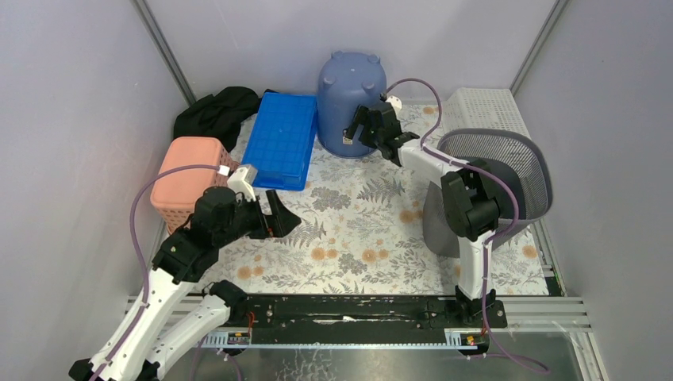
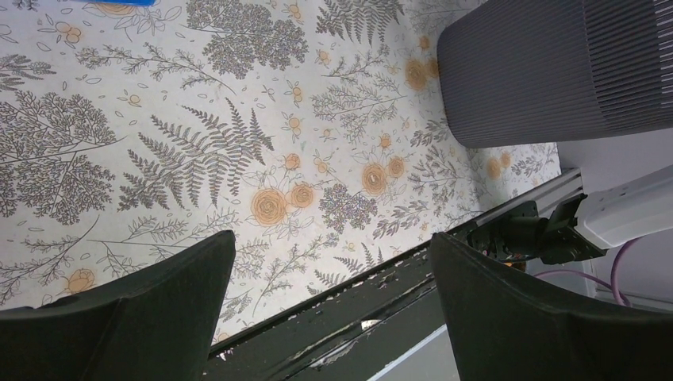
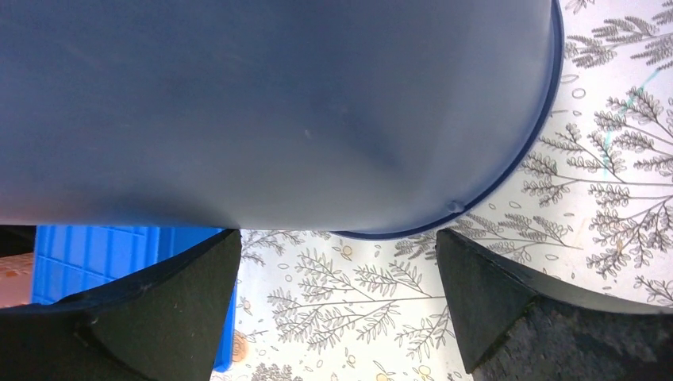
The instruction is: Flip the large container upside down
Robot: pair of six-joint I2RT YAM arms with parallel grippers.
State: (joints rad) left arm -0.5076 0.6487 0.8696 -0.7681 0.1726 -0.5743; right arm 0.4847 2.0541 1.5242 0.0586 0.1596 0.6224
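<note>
**Black rail [image 1: 341, 313] nearest, large container [image 1: 349, 87] far back; both pincers spread and empty**

Closest to me, both arm bases sit on that rail; just past it my left gripper [image 1: 282, 216] hangs over the floral cloth [image 1: 357, 230], jaws as wide as they go, nothing between them. To its right stands the grey mesh bin [image 1: 496, 171]; to its left the pink basket [image 1: 189, 173]; beyond that lies the blue tray [image 1: 282, 139]. Farther on, my right gripper [image 1: 361, 127] is spread fully and holds nothing, its fingers [image 3: 167, 317] just beside the container's lower wall; I cannot tell whether they touch it. The blue container stands at the back, rim on the cloth, small knobs on its top face; a black cloth [image 1: 216, 113] lies to its left.
</note>
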